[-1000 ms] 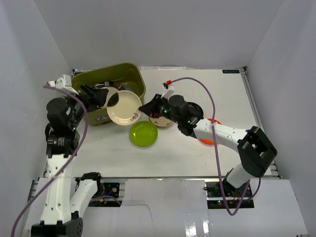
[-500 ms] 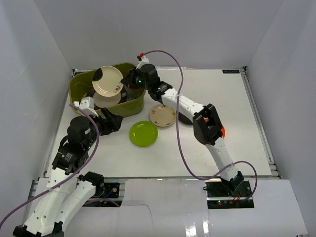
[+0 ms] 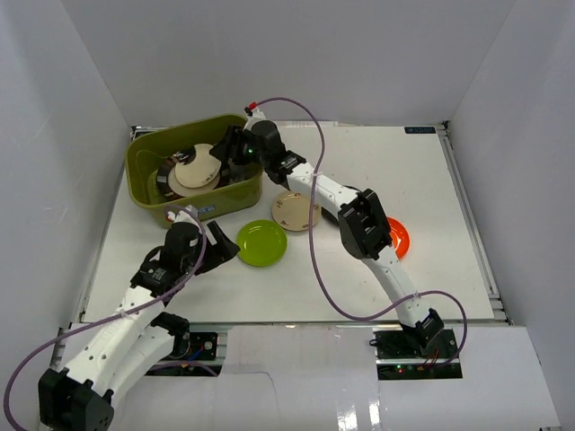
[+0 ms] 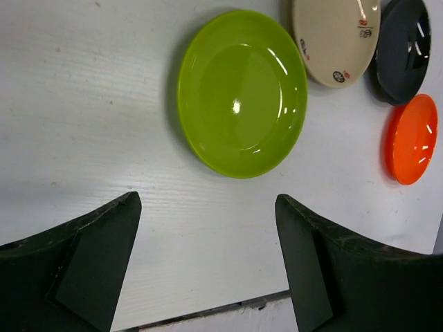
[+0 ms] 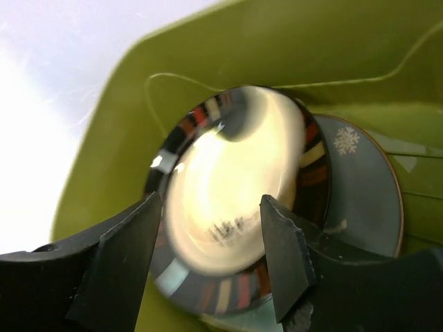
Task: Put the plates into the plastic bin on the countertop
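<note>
Your left arm (image 3: pixel 135 301) lies low over the near-left of the counter (image 3: pixel 431 180). Its left pincer (image 3: pixel 218 247) points at the lime green plate (image 3: pixel 261 242), just short of it. In the left wrist view the fingers (image 4: pixel 97 249) stand wide apart with nothing between them.

Your right arm (image 3: pixel 386 260) stretches from the near right, bends at the elbow, and runs on to the olive-green bin (image 3: pixel 216 199) at the far left. The right pincer (image 3: pixel 232 151) hangs over the bin's right end, jaws parted, gripping nothing.

Below it a cream plate (image 5: pixel 228 187), blurred, lies on a black-rimmed striped plate (image 5: pixel 315 173), which overlaps a grey plate (image 5: pixel 367 200) with a white snowflake.

On the counter are a beige plate (image 3: pixel 296 210), a black plate (image 4: pixel 405 48) and an orange plate (image 3: pixel 396 235). The beige plate's small dark and red rim marks can't be read.
</note>
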`<state>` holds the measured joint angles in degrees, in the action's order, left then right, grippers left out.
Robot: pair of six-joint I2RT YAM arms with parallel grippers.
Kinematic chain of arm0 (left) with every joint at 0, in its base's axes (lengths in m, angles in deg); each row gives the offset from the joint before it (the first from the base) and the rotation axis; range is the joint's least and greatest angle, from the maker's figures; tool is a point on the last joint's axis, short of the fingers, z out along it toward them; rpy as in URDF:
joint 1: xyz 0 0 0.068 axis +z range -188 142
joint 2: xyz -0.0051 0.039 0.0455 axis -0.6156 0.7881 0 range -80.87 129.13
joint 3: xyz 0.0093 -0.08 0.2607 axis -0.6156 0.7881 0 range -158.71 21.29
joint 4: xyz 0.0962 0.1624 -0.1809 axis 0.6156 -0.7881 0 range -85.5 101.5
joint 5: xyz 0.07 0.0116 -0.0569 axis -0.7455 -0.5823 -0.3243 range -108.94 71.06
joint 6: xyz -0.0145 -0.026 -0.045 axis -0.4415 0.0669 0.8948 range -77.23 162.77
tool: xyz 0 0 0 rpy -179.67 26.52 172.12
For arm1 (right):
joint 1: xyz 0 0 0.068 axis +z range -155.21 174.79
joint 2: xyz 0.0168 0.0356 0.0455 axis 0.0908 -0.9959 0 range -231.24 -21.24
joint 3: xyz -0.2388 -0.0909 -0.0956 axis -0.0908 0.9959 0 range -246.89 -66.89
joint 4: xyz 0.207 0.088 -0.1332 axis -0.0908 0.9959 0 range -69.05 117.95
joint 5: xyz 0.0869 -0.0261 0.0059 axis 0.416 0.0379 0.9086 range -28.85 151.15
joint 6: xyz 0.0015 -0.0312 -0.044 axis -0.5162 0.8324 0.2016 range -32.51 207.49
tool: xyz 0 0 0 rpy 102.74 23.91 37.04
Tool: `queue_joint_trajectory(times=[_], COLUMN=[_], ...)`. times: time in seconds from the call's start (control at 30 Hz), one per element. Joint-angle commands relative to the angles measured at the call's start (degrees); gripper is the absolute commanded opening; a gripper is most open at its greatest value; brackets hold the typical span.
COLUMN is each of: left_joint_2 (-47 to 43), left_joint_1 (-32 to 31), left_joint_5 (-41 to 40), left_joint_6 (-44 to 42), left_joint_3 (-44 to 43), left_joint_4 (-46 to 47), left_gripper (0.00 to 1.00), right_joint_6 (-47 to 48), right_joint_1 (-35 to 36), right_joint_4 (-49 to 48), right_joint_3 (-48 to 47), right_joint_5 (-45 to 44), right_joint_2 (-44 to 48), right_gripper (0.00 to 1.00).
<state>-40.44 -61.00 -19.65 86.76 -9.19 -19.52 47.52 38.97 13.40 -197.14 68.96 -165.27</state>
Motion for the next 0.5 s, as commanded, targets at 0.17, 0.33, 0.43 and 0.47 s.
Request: queue_joint_trajectory(times=[0.17,0.33,0.43,0.47], left_joint_2=[13.5,20.8,23.5,24.5], left_joint_1=[-0.4,-1.7,-2.0,-2.1], left_joint_5=[6.6,7.4,5.1,4.5], left_joint_6=[3.0,1.9,1.6,1.5], left_joint_3=[4.5,4.5,3.6,3.3], left_joint_4=[14.5,20.4,22.1,22.1], left_gripper=[0.90,0.88,0.83,0.81], right_joint_6=[5.5,6.0,5.8,5.8], right_joint_1=[-4.5,-7.4,-8.4,-8.7], right_joint_4=[-9.8,-17.3,-18.1,-18.3], right_joint_3=[32.2,62.5,78.0,81.3], right_joint_5=[6.8,7.1,3.4,2.7], right_joint_2=[31.3,51.6,60.5,62.3], right_gripper=[0.61,0.18,0.08,0.08])
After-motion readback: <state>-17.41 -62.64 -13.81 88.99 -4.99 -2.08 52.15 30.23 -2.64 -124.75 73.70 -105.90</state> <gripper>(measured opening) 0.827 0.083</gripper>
